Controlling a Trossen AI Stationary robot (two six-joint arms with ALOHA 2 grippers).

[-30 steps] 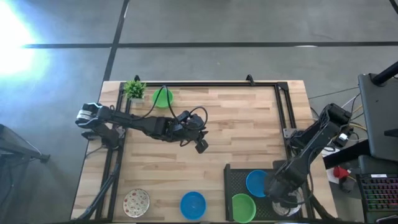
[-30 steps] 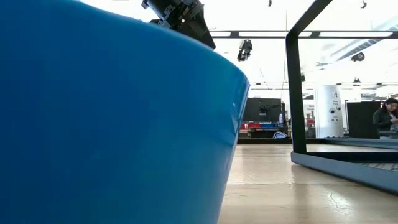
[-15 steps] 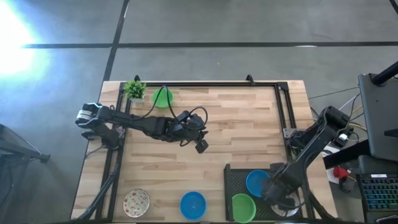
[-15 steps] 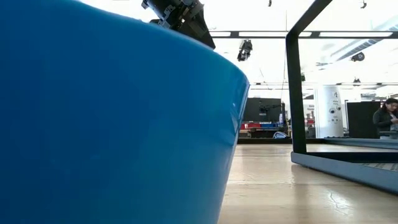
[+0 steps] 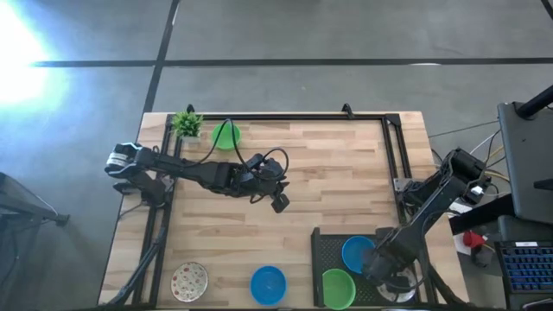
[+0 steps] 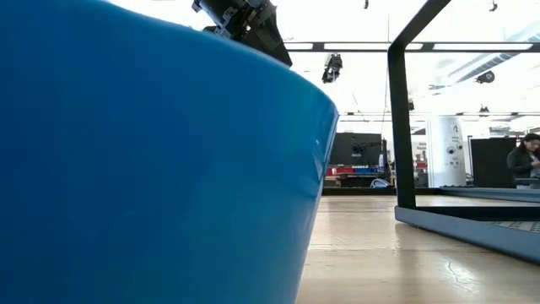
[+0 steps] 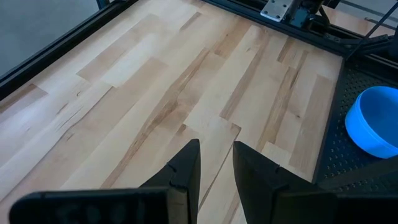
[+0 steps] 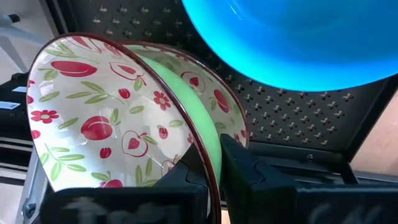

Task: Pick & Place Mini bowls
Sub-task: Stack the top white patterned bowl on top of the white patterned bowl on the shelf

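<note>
The right tool [image 8: 211,165] is down at the near right corner of the counter [image 5: 346,173], over the black perforated tray [image 5: 321,244]. Its two dark fingers [image 8: 193,171] are pressed together on the rim of a white bowl painted with red fruit and green leaves [image 8: 93,118], which stands tilted on edge. A second fruit-painted bowl [image 8: 186,106] sits just behind it. In the high view the held bowl [image 5: 399,283] shows only as a pale rim under the arm, at the tray's right side.

On the tray beside it lie a blue bowl [image 5: 356,253] and a green bowl [image 5: 337,287], close to each other; the blue one fills the upper part of the right wrist view.

The left tool [image 5: 281,203] hangs over the bare middle of the counter, well apart from every bowl. Its fingers [image 7: 186,171] stand slightly spread with nothing between them, only wood planks below.

Three more bowls show in the high view: a green one [image 5: 225,135] at the far edge, just beside a small potted plant [image 5: 187,123]; a speckled white one [image 5: 189,281] near the front left corner; and a blue one [image 5: 268,284] at the front edge, between the speckled bowl and the tray. That blue bowl [image 6: 152,169] fills most of the low view.

A person [image 6: 527,160] stands far off in the room behind.
</note>
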